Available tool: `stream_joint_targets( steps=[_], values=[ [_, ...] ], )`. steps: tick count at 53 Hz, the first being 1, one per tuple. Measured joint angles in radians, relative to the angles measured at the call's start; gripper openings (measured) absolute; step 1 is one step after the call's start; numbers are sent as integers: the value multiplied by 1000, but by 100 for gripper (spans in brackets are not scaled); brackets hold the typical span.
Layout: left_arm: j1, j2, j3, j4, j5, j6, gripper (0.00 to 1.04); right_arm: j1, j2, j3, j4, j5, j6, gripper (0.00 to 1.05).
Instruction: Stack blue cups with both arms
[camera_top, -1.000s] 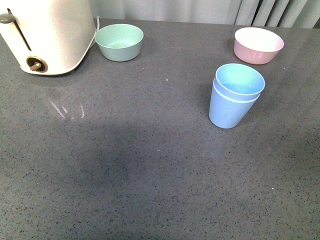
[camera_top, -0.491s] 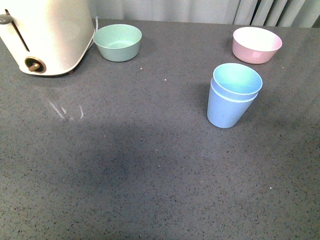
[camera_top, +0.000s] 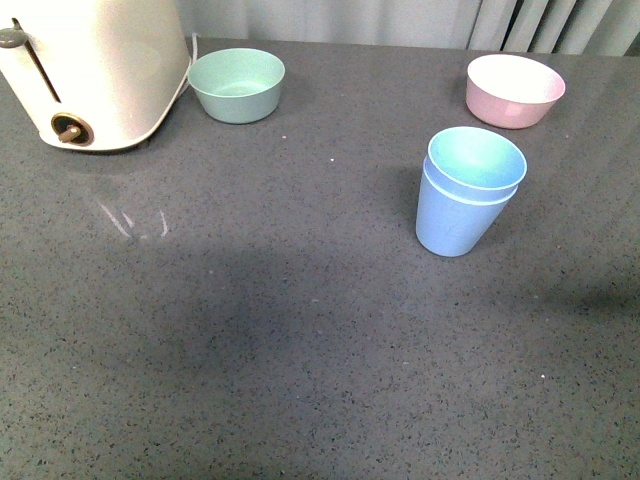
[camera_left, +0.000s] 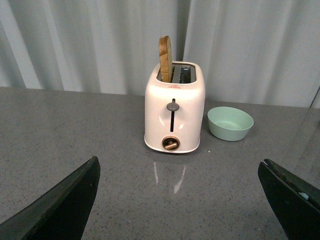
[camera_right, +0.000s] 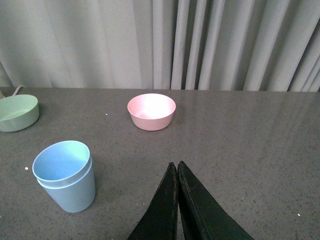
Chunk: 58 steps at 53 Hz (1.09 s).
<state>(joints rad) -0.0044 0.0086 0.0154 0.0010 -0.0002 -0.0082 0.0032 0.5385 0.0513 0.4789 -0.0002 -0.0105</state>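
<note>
Using the cream toaster (camera_top: 90, 70) as the anchor here, since it's parked at the far left end of the grey speckled countertop (camera_top: 300, 330). It has a grey lever and a brown knob on its end face, and in the left wrist view you can see a slice of bread (camera_left: 165, 59) poking up out of one slot.

Just to the right of the toaster, almost touching its side, is the mint-green bowl (camera_top: 236, 84), upright. Keep going right, well away from the toaster and a bit closer to the robot, and you hit the blue cups (camera_top: 466, 205) — one nested inside the other, standing upright as a single stack, with the inner cup's rim sitting a little above the outer rim. Nothing is touching them. Behind the stack and slightly further right, at the opposite end of the counter from the toaster, is the pink bowl (camera_top: 514, 90), also upright. Pleated grey curtains (camera_right: 150, 40) run along the back edge.

Neither arm shows up in the front view. The left gripper (camera_left: 180, 200) is spread wide — its two dark fingers sit at opposite edges of its own camera's frame, facing the toaster, nothing between them. The right gripper (camera_right: 177, 167) has its fingers pressed together tip to tip, holding nothing, hanging over bare counter near the cup stack but clear of it.
</note>
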Motion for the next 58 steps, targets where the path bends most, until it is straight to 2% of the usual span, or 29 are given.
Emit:
stream_joint_targets(
  steps=[13, 50, 54, 58],
  values=[
    [0, 0, 0, 0, 0, 0, 96, 0, -78, -28, -24, -1, 0, 2],
    [0, 0, 0, -1, 0, 0, 96, 0, -360, -28, -300, 0, 0, 2],
    [0, 0, 0, -1, 0, 0, 96, -1, -480, -28, -454, 2, 0, 2],
    [0, 0, 0, -1, 0, 0, 96, -1, -523, -27, -472, 0, 0, 2]
  ],
)
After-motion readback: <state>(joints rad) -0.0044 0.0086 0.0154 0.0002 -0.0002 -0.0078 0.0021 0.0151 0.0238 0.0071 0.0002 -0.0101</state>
